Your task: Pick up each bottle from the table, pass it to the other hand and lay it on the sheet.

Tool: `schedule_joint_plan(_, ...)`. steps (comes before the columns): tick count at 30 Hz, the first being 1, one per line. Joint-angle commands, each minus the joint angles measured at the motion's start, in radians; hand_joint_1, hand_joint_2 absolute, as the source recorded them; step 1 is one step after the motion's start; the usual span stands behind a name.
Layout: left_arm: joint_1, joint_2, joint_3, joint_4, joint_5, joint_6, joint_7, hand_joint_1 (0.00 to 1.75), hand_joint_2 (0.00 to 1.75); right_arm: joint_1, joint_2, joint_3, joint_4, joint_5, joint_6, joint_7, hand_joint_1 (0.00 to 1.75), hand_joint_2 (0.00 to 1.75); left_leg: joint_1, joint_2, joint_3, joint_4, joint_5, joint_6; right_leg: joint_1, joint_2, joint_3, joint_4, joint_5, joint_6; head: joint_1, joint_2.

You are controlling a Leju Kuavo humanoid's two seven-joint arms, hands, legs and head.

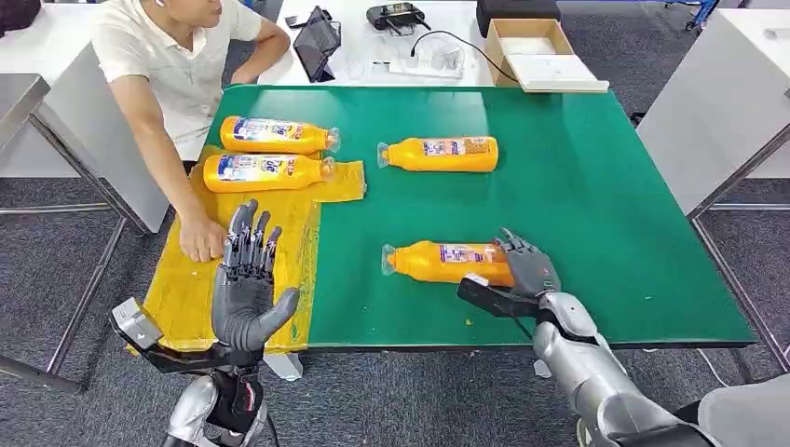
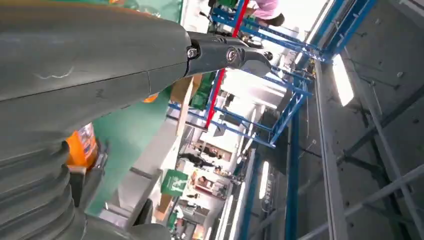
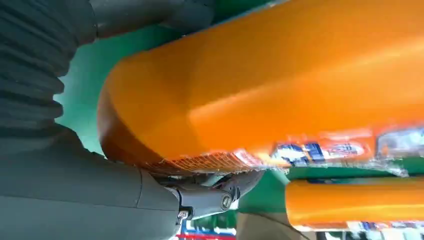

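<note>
A: What is the biggest thing here?

B: The green surface [image 1: 596, 186], and on its left end a yellow sheet [image 1: 186, 289] that hangs a little past the edge.

A: How many bottles?

B: Four orange bottles, all lying on their sides. Two lie on the sheet: the far sheet bottle [image 1: 276, 135] and the near sheet bottle [image 1: 263, 172], side by side with caps pointing right. Two lie on the bare green: the far bottle [image 1: 440, 154], cap pointing left, and the near bottle [image 1: 442, 263], also cap left.

A: And the hands?

B: Two robot hands. The right hand [image 1: 526, 270] is at the base end of the near bottle, fingers over its top and the thumb below; in the right wrist view the orange body [image 3: 280, 85] sits between thumb and fingers, so it grips that bottle, which lies on the green. The left hand [image 1: 247, 289] is raised over the sheet, palm up, fingers spread, holding nothing.

A: Anyone else?

B: One person [image 1: 172, 65] sits at the left, a hand [image 1: 200, 237] resting on the sheet near the left hand
</note>
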Motion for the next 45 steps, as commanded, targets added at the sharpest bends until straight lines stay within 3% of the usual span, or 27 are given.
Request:
schedule_joint_plan(1,-0.046,0.022,-0.02,0.074,0.016,-0.01,0.022,0.0,1.75,-0.014,0.006,0.041,0.136,-0.001,0.074,0.022,1.68,1.75,0.001,-0.002,0.002,-0.001,0.001,-0.002,0.001,-0.003,0.003,-0.001,0.0,-0.002,0.0,0.0)
schedule_joint_plan(3,-0.06,0.029,-0.031,0.095,0.001,-0.007,0.026,0.0,1.75,-0.018,-0.004,0.048,0.151,-0.007,0.153,0.037,1.48,1.75,0.002,-0.003,0.002,-0.001,0.001,-0.002,0.002,-0.003,0.004,-0.002,0.0,-0.003,0.0,0.0)
schedule_joint_plan(6,-0.077,0.028,-0.036,0.124,-0.012,0.001,0.027,0.0,1.75,-0.011,-0.016,0.05,0.162,-0.013,0.198,0.045,1.66,1.75,0.002,-0.004,0.004,-0.002,0.001,-0.002,0.002,-0.004,0.007,-0.003,0.0,-0.003,0.0,0.0)
schedule_joint_plan(22,-0.077,0.028,-0.036,0.125,-0.013,0.001,0.027,0.0,1.75,-0.01,-0.014,0.05,0.162,-0.013,0.197,0.045,1.66,1.75,0.002,-0.004,0.009,-0.001,0.001,-0.002,0.002,-0.004,0.01,-0.002,0.0,-0.002,0.0,0.0)
schedule_joint_plan(23,-0.078,0.028,-0.036,0.127,-0.015,0.002,0.027,0.0,1.75,-0.008,-0.014,0.044,0.161,-0.023,0.21,0.042,1.73,1.75,0.002,-0.004,0.008,-0.002,0.002,-0.003,0.003,-0.005,0.01,-0.004,0.001,-0.003,0.0,0.0)
schedule_joint_plan(26,-0.075,0.03,-0.036,0.129,-0.017,0.005,0.026,0.0,1.75,0.007,-0.014,0.014,0.143,-0.07,0.228,-0.031,1.73,1.75,0.002,-0.004,0.009,-0.002,0.001,-0.002,0.003,-0.005,0.011,-0.003,0.0,-0.003,0.0,0.0)
schedule_joint_plan(29,-0.056,0.025,-0.021,0.115,-0.008,0.045,0.03,0.0,1.75,0.055,0.012,-0.07,0.064,-0.209,0.179,-0.235,1.75,1.75,0.002,-0.004,0.01,-0.002,0.001,-0.002,0.003,-0.005,0.012,-0.004,0.0,-0.003,0.0,0.0)
schedule_joint_plan(33,-0.044,0.016,-0.021,0.183,-0.036,0.285,0.187,0.0,1.75,0.146,0.063,-0.101,-0.114,-0.278,-0.023,-0.304,1.75,1.75,0.002,0.0,0.01,-0.003,0.001,-0.003,0.003,-0.001,0.011,-0.004,0.001,-0.004,0.0,0.0)
schedule_joint_plan(35,-0.041,0.017,-0.042,0.233,0.021,0.33,0.199,0.0,1.75,0.198,0.088,-0.09,-0.242,-0.314,-0.069,-0.303,1.75,1.75,0.001,0.0,0.01,-0.002,0.0,-0.002,0.002,0.0,0.011,-0.002,0.0,-0.002,0.0,0.0)
schedule_joint_plan(36,-0.019,0.01,-0.059,0.234,0.03,0.374,0.191,0.0,1.75,0.251,0.119,-0.08,-0.358,-0.31,-0.217,-0.374,1.75,1.75,0.002,0.0,0.009,-0.003,0.0,-0.003,0.003,-0.001,0.01,-0.003,0.001,-0.004,0.0,0.0)
schedule_joint_plan(37,-0.01,0.021,-0.097,0.232,-0.005,0.412,0.146,0.0,1.75,0.286,0.124,-0.047,-0.439,-0.304,-0.235,-0.328,1.62,1.75,0.001,0.001,0.008,-0.002,0.0,-0.002,0.002,0.001,0.009,-0.002,0.0,-0.003,-0.001,0.0)
schedule_joint_plan(39,0.003,0.008,-0.121,0.207,-0.065,0.506,0.088,0.0,1.75,0.328,0.121,-0.009,-0.529,-0.294,-0.278,-0.287,1.55,1.75,0.002,0.002,0.006,-0.003,-0.001,-0.004,0.003,0.001,0.006,-0.002,0.0,-0.005,0.0,0.0)
schedule_joint_plan(45,0.006,0.018,-0.144,0.17,-0.073,0.545,0.097,0.0,1.75,0.328,0.107,0.006,-0.53,-0.321,-0.316,-0.296,1.54,1.75,0.002,-0.004,-0.005,0.0,0.0,-0.001,0.002,-0.002,-0.002,0.001,-0.001,-0.001,0.0,0.0)
